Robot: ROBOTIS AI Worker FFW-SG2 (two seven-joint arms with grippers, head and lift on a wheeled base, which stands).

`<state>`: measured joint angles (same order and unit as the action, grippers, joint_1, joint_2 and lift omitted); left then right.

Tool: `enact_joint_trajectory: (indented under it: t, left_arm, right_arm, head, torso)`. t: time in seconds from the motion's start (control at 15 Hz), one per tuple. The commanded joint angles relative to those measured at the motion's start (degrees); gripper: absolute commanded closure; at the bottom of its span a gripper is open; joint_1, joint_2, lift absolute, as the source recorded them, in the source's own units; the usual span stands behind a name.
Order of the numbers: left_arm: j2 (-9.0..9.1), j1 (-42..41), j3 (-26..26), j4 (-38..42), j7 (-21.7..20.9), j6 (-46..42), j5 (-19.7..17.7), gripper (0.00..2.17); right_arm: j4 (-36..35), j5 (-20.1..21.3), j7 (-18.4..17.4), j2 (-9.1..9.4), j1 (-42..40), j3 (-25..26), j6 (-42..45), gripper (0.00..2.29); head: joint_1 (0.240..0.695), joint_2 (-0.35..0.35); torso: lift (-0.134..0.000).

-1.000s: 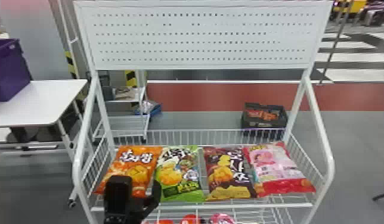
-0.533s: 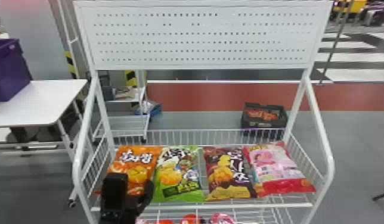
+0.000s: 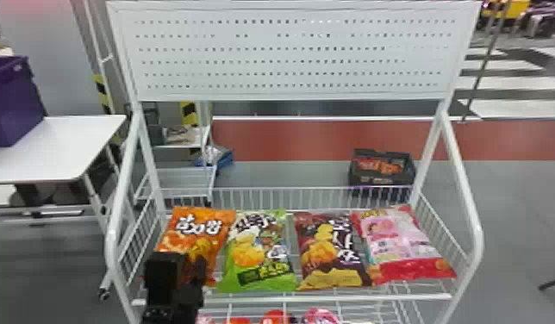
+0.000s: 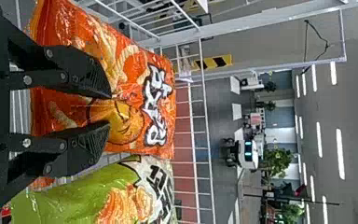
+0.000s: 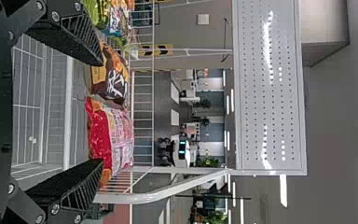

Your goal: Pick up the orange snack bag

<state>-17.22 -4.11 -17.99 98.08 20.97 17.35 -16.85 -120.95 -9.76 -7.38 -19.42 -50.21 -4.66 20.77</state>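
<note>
The orange snack bag [image 3: 218, 228] is supported by the wire shelf [image 3: 332, 297] beside the green snack bag [image 3: 263, 263]; it is partly hidden by the left hand [image 3: 182, 261], slightly opened. The right hand [image 5: 101, 112] is spread wide.

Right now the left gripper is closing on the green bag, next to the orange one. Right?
Wrong bag: the left wrist view shows the left gripper closing on the orange bag, next to the green one.

The snack bag [image 3: 194, 236] is orange — the pegboard [image 3: 289, 55] white with dark dots.
</note>
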Motion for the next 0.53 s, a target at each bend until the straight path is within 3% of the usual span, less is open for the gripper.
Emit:
enact_joint_trajectory:
  t: [0.0,0.47]
  left_arm:
    - [-0.01,-0.9,0.2,2.4,0.1,-0.2,-0.2,1.39]
    - [-0.54,-8.6,2.4,13.6,0.8,-1.9,-1.0,1.38]
  right_arm:
    - [0.2,-0.1,0.0,0.0,0.2,0.0,0.0,0.17]
    - [0.5,-0.4,0.0,-0.09,0.6,-0.1,0.0,0.17]
  head:
    - [0.499,0.0]
    - [0.499,0.0]
  torso:
    - [0.0]
    - [0.0]
